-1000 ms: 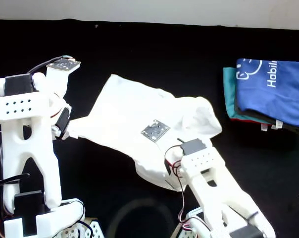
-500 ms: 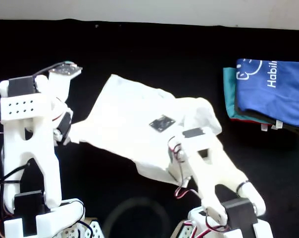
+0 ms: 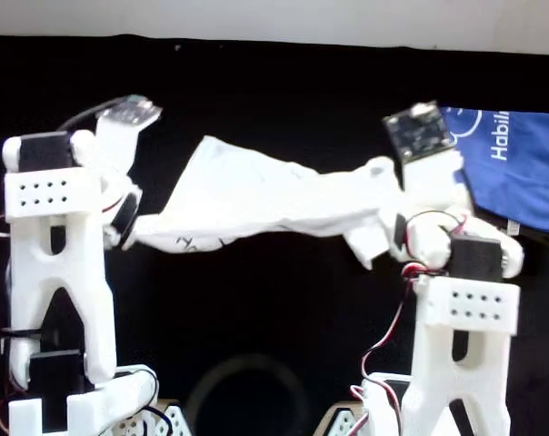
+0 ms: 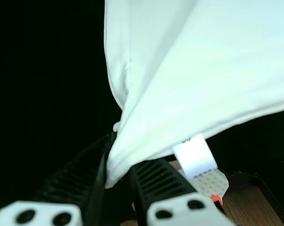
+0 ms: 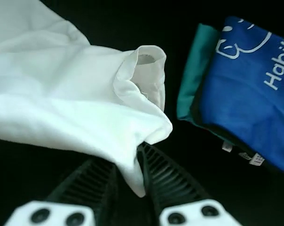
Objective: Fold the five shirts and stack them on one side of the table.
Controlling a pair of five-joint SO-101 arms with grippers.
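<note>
White shirt (image 3: 256,195) spans the middle of the table (image 3: 256,91), drawn out sideways into a long band between the two arms. Its fabric is thin and soft. It is smooth where it is pulled tight, and long creases run along its length. Its far edge rises to a soft peak nearer the left side. Whether its near edge touches the table cannot be told.

At the left end, the left gripper (image 4: 121,160) is closed on a bunched corner of the cloth. The hem folds over itself there into a narrow stitched ridge, and a small white sewn tag (image 4: 193,157) hangs just beside the pinch. At the right end, the right gripper (image 5: 129,165) is clamped on the other gathered end, with the cloth squeezed between its ribbed black fingers (image 5: 165,183). Just beyond that grip, a sleeve opening stands up as a rounded, rumpled tube.

A stack (image 3: 502,182) of folded shirts lies flat by the right edge of the table, near the right arm and apart from the white cloth. A blue shirt (image 5: 255,94) with white print is on top, folded to a neat rectangle. A teal shirt (image 5: 191,80) shows as a strip along the side under it, and a dark layer lies between them. The table is covered in matte black.
</note>
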